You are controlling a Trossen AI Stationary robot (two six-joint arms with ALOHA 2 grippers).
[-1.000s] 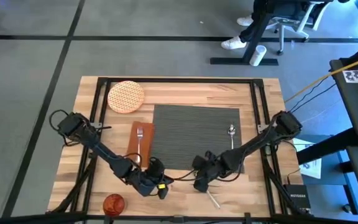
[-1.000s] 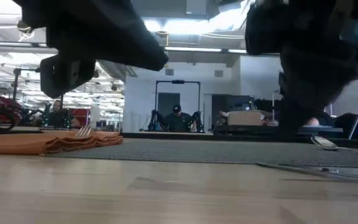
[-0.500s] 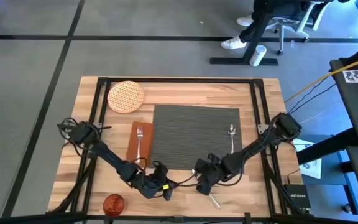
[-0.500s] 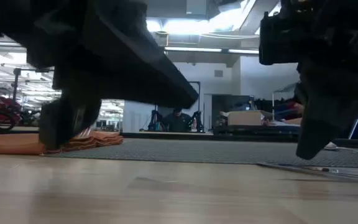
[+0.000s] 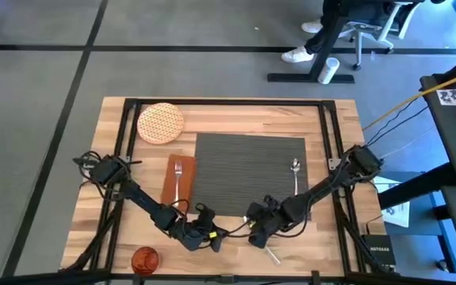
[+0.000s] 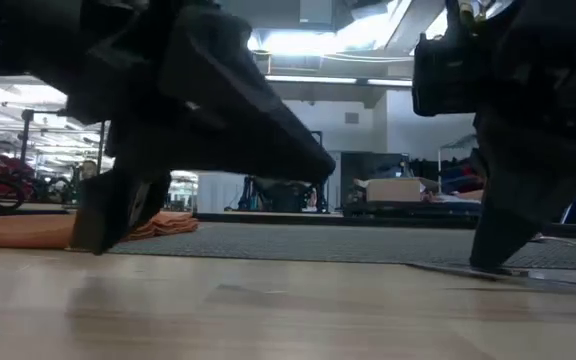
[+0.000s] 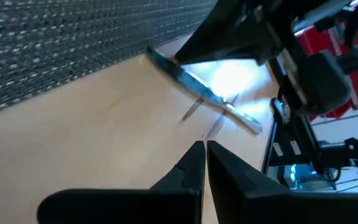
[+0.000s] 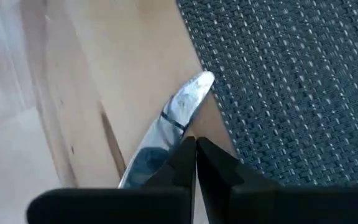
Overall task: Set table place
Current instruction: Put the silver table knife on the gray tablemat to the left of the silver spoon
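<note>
While the orange cup (image 5: 144, 258) sits alone at the near left corner of the table (image 5: 236, 115) and the patterned plate (image 5: 161, 123) at the far left corner, both well apart from the dark placemat (image 5: 248, 170), most of the place is not yet laid. Just left of the placemat the brown napkin (image 5: 176, 180) carries the fork (image 5: 178, 171). The left gripper (image 7: 205, 149) hangs low over bare wood near the placemat's near edge, its fingers pressed together on nothing. Beside it the right gripper (image 8: 195, 144) is down over the knife (image 8: 173, 118), which lies slanting on the wood with its tip just at the placemat's near edge; those fingers are also closed to a slit, and nothing sits between them. The spoon (image 5: 294, 174) already rests on the right part of the placemat.

Judging from this, the chief risk is the knife: it lies flat and thin, so closed fingers coming down on it may push or spin it away rather than seize it, and it could slide toward the near edge. The two grippers are close, so any sideways reach invites a knock between them. A dragged blade might also catch the placemat's edge and shift it, and the spoon with it
</note>
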